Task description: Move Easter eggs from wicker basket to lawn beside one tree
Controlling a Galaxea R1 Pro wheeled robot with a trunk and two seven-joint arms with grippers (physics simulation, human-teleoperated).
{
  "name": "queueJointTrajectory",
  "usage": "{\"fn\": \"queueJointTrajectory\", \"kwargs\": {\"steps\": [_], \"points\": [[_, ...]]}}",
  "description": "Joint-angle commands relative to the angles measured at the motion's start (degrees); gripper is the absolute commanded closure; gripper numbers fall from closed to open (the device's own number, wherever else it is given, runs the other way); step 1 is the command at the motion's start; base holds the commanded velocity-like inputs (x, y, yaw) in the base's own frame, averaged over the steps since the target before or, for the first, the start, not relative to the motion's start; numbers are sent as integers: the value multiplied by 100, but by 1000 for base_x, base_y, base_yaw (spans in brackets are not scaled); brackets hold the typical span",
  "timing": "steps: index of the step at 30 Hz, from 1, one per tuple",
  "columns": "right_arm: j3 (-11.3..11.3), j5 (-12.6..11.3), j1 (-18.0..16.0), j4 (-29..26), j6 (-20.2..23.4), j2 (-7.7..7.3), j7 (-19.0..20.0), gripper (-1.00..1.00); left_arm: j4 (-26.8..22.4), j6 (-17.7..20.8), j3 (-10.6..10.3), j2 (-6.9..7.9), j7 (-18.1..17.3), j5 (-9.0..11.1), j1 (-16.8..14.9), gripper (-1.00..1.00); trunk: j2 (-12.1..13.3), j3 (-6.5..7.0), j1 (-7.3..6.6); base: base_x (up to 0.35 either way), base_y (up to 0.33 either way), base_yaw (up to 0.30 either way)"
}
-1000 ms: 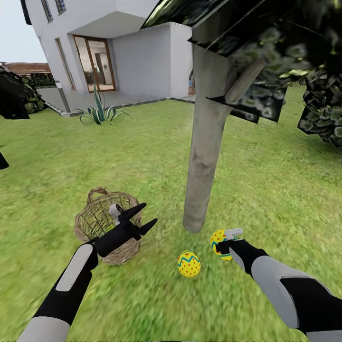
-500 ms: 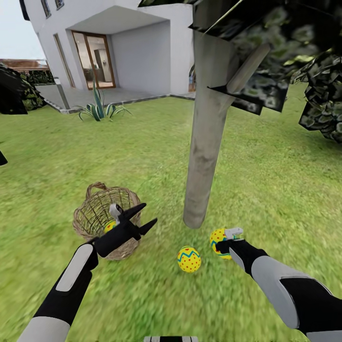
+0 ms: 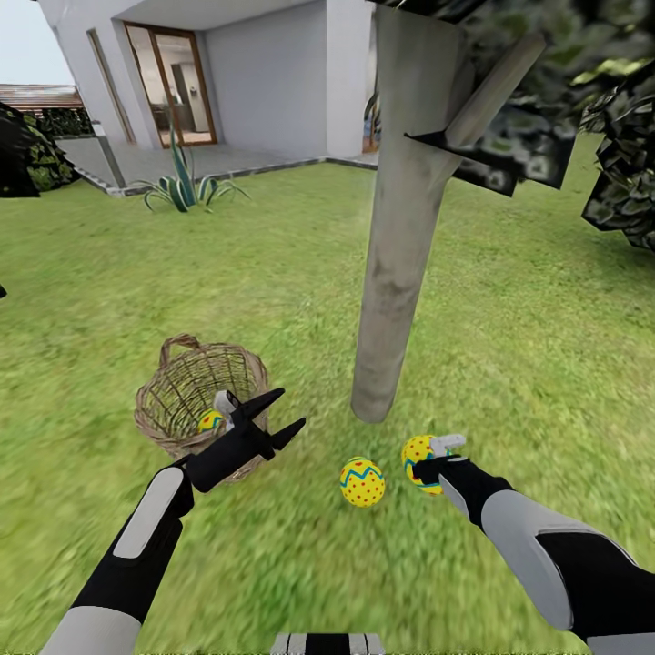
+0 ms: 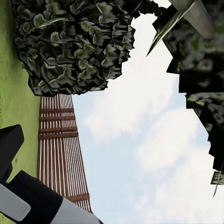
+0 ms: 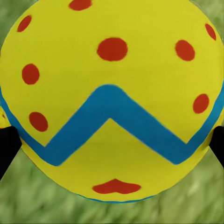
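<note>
The wicker basket [image 3: 186, 387] sits on the lawn [image 3: 509, 346], left of the pale tree trunk [image 3: 400, 246]. One Easter egg [image 3: 210, 420] lies inside it, seen through the weave. A second egg [image 3: 362, 481] rests on the grass near the trunk's foot. My right gripper [image 3: 429, 458] is shut on the third egg [image 3: 418, 452], low over the grass just right of the second. In the right wrist view this egg [image 5: 112, 93] sits between the two dark fingertips [image 5: 5, 147]. My left gripper [image 3: 289, 408] stands open and empty at the basket's near right rim.
A white house with glass doors [image 3: 168, 86] and a paved terrace stands at the back left, with a spiky agave [image 3: 182, 186] before it. Dark leafy crowns [image 3: 628, 173] hang at the right. In the left wrist view there are foliage [image 4: 70, 46], a slatted fence [image 4: 60, 144] and sky.
The whole picture has shifted, so the camera has moved. The egg inside the basket has come into sight. Both arms keep their poses, and the right gripper still holds its egg.
</note>
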Motion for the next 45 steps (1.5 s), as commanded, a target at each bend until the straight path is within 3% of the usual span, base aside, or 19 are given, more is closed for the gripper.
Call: {"fn": "queueJointTrajectory", "kwargs": {"steps": [1, 5, 9, 14, 22, 29, 38, 45], "points": [[17, 43, 0, -11, 45, 0, -10, 100, 6, 7, -7, 4, -35, -14, -3, -100, -3, -27, 1, 0, 0, 0], [24, 17, 0, -4, 90, 0, -45, 100, 3, 7, -9, 4, -30, -21, -3, -100, -9, -115, 11, 0, 0, 0], [26, 14, 25, -3, 106, 10, -561, 100, 1, 7, -17, 4, -27, -21, -3, -100, -14, -204, 22, 0, 0, 0], [26, 13, 34, -1, 107, 10, -612, 100, 0, 7, -288, 4, -26, -13, -3, -100, -21, -315, 35, 0, 0, 0], [26, 22, 35, -2, 99, 9, -609, 100, 0, 7, -315, 4, -28, -12, -3, -100, -31, -492, 55, 0, 0, 0], [26, 22, 35, -10, 73, 62, -554, 100, 1, 7, -315, 4, -67, -10, -3, -100, -31, -492, 55, 22, 0, 0], [26, 22, 35, -20, 76, 106, -546, 100, 2, 7, -315, 4, -58, -12, -3, -100, -31, -492, 55, 320, 0, 0], [26, 29, 35, -20, 63, 106, -540, 100, -16, 7, -320, -82, -78, -12, -3, -100, -31, -492, 55, 53, 0, 0]]}}
